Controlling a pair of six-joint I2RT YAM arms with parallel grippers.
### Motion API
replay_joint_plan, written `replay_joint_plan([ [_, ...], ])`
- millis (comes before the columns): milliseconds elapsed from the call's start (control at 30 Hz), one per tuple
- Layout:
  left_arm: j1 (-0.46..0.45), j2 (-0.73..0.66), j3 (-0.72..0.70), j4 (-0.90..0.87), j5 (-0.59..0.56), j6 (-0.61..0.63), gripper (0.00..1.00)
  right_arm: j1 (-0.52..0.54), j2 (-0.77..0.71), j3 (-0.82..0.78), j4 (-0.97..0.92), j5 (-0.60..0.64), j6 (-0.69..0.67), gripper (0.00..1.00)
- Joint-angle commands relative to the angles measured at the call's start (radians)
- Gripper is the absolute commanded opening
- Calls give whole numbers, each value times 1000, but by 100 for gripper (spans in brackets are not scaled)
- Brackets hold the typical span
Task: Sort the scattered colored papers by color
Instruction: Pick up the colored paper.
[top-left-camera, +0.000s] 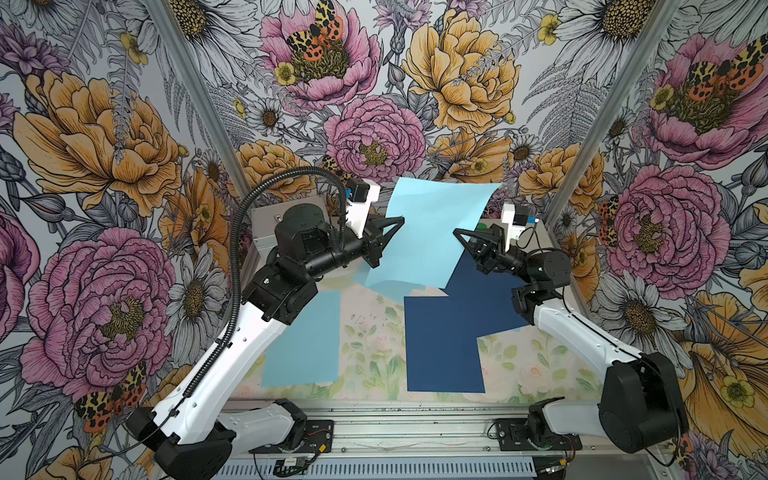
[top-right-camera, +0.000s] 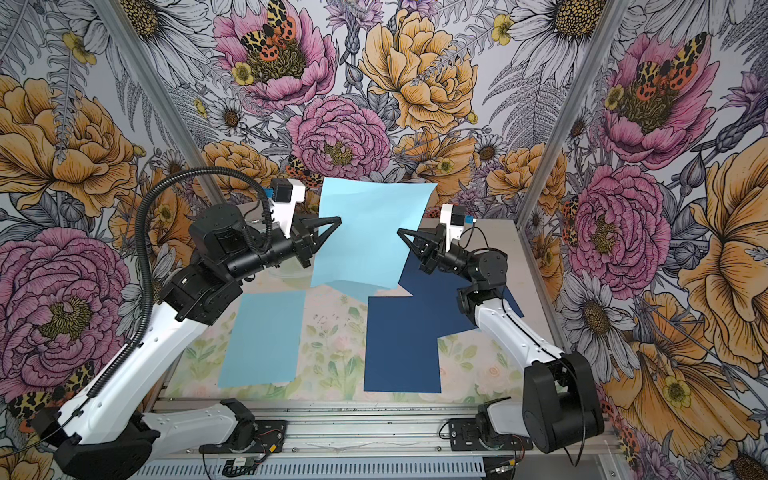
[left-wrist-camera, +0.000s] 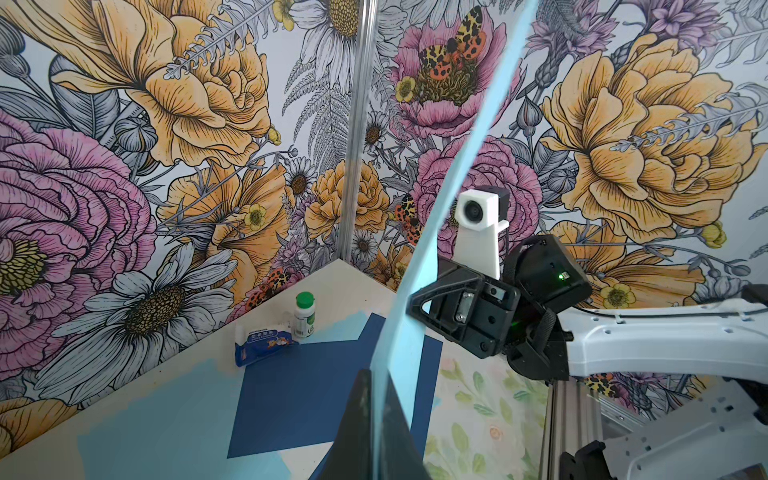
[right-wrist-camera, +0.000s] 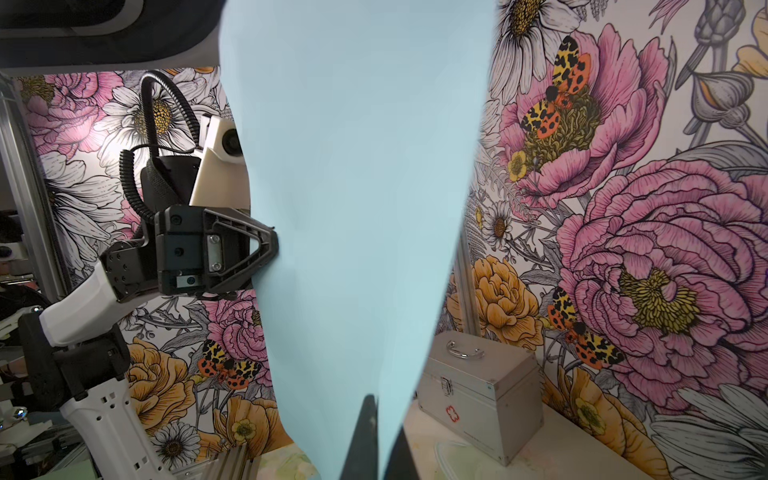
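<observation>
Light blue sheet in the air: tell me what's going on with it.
The raised light blue sheet stands upright between the arms. The right gripper is shut on one edge; the left gripper has the opposite edge between its fingers, grip unclear. A flat light blue sheet lies near the left arm; three dark navy sheets overlap near the right.

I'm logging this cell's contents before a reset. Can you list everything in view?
held sheet: one, light blue, raised above the table
flat sheet: one, light blue, lying on left side
covered sheet: one or more, light blue, below held sheet
navy sheets: three, dark blue, overlapping, right side
packet: one, blue-white, far right corner
bottle: one, white, green cap, beside packet
metal case: one, grey, far left corner
left end effector: one, black, at held sheet's edge, grip unclear
right end effector: one, black, shut on held sheet
</observation>
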Motion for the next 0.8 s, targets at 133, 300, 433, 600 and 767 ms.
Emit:
replay_joint_plan([
  [133, 125, -64, -116, -1, -102, -142, 98, 40, -74, 163, -676, 177, -390, 0],
  [300, 242, -154, -232, -84, -269, -255, 98, 100, -36, 303, -1039, 375, -547, 0],
  [433, 425, -223, -328, -164, -283, -404, 98, 158, -7, 347, -1145, 497, -593, 0],
  [600, 615, -263, -398, -272, -237, -473, 98, 280, 51, 451, -1312, 692, -666, 0],
  [767, 770, -208, -419, -342, -92, -506, 98, 405, 172, 610, -1490, 774, -666, 0],
])
